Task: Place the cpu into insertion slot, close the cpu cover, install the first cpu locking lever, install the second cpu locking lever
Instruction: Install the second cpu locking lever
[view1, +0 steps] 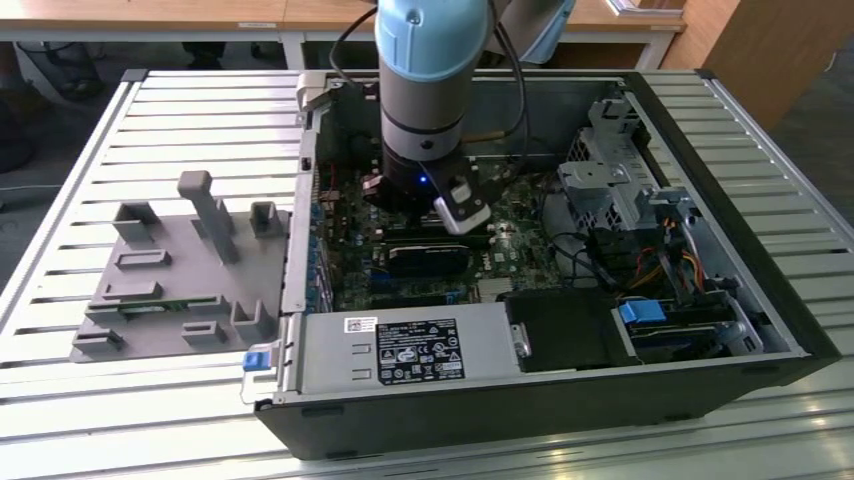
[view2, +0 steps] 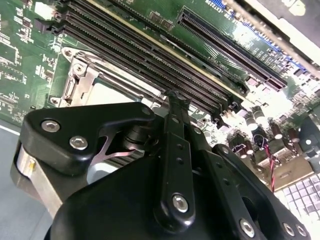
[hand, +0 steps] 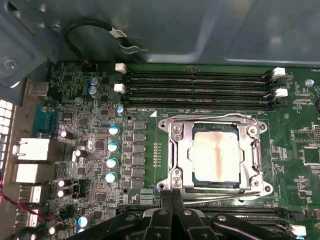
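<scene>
The arm (view1: 424, 90) stands nearly vertical, reaching down into the open computer case (view1: 747, 300) over the green board (hand: 90, 125). Its gripper (hand: 172, 197) has both fingers pressed together, holding nothing, tips just beside the edge of the cpu cover (hand: 252, 150). The cpu (hand: 216, 155) lies flat in the insertion slot (hand: 197, 177), metal top upward, edges square with the memory slots (hand: 200, 90), the cover's frame lowered around it.
</scene>
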